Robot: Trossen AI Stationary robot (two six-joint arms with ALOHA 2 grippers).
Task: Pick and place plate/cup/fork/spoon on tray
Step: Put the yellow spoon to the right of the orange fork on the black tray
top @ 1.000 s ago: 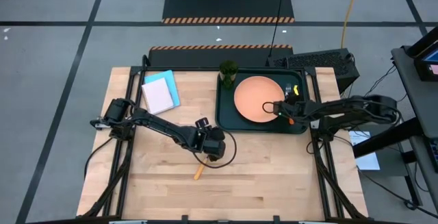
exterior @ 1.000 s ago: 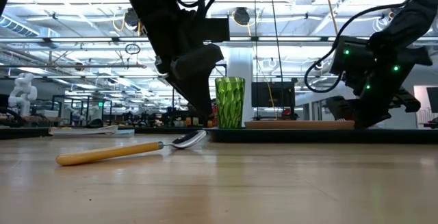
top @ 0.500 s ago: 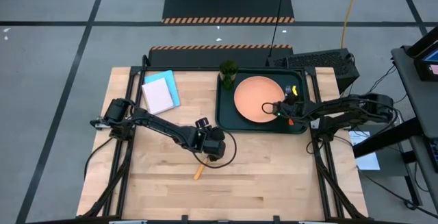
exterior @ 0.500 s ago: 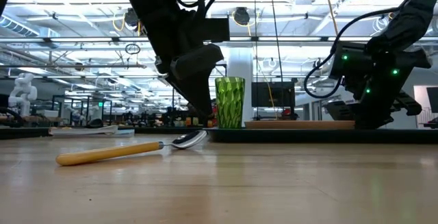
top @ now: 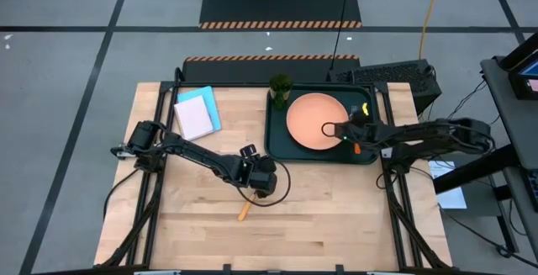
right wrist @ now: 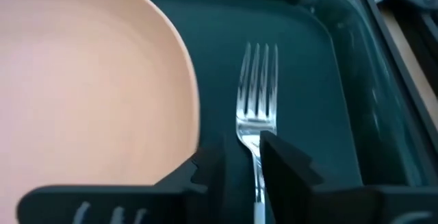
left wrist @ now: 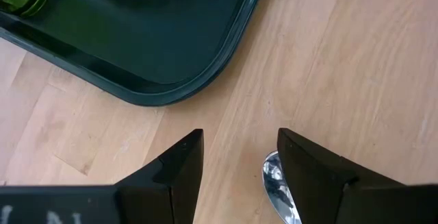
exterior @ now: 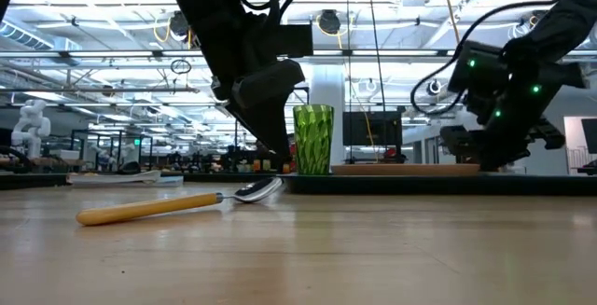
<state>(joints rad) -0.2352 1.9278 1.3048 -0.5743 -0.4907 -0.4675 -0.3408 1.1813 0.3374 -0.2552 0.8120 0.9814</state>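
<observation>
The salmon-orange plate (top: 313, 120) lies flat in the dark tray (top: 277, 145). The green cup (top: 280, 84) stands upright in the tray's far left corner. My right gripper (right wrist: 239, 166) is low over the tray, to the right of the plate, opening around the fork (right wrist: 256, 107). The spoon (exterior: 149, 210) lies on the wooden table in front of the tray. My left gripper (left wrist: 239, 155) is open just above the table at the spoon's bowl end (left wrist: 276, 183). I cannot see it touching the spoon. My right gripper has the fork's neck (right wrist: 256, 176), just behind the tines, loosely between its two fingers. The fingers come from above, slanting toward the table's far edge, and the fork runs along them. The tines point away over the tray floor; whether they rest on it I cannot tell.
A light blue-and-white notepad (top: 197, 113) lies on the table to the left of the tray. The tray's raised rim (left wrist: 205, 80) is close ahead of my left gripper. Bare wood spreads toward the table's near edge.
My right gripper has shifted a little toward the table's left and risen slightly, opening around the fork, staying over the tray beside the plate. My left arm and the spoon have kept still.
</observation>
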